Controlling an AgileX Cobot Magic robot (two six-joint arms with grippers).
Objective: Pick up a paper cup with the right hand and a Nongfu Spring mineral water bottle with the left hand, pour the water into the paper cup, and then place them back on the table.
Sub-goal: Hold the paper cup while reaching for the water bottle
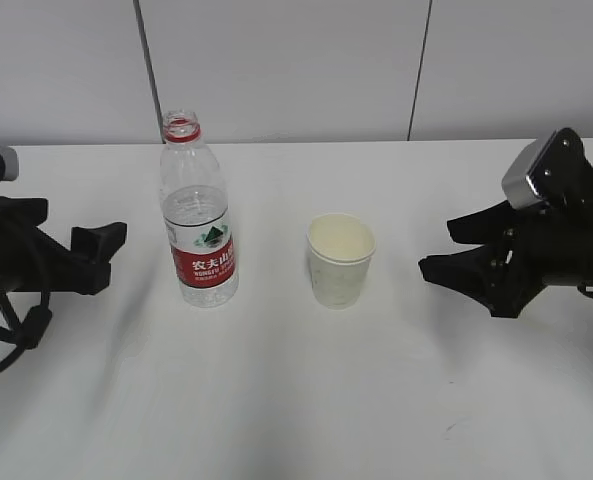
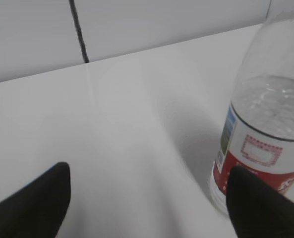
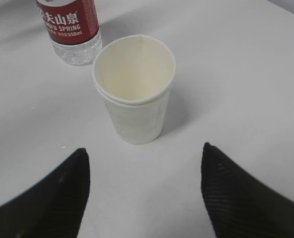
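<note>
Tall clear plastic Nongfu Spring mineral water bottle with red neck ring and red-and-white label stands upright on the plain white table, left of centre. No cap on it, mouth open, partly filled with water. Small tapered white paper cup with cream inside stands upright just right of the bottle, near but not touching. Looks empty in the right wrist view.

Left hand, black arm with looped cables, sits at the left edge raised above the table, fingers pointing toward the bottle, close to it but apart. In the left wrist view its two black fingertips are spread wide, nothing between them; bottle sits at the right-hand fingertip, contact can't be judged.

Right hand, black arm with a small grey box near the wrist, is at the right side, jaws spread wide and aimed at the cup, clear gap to it. Right wrist view: cup centred ahead of the two black fingertips, not between them, bottle base behind it.
</note>
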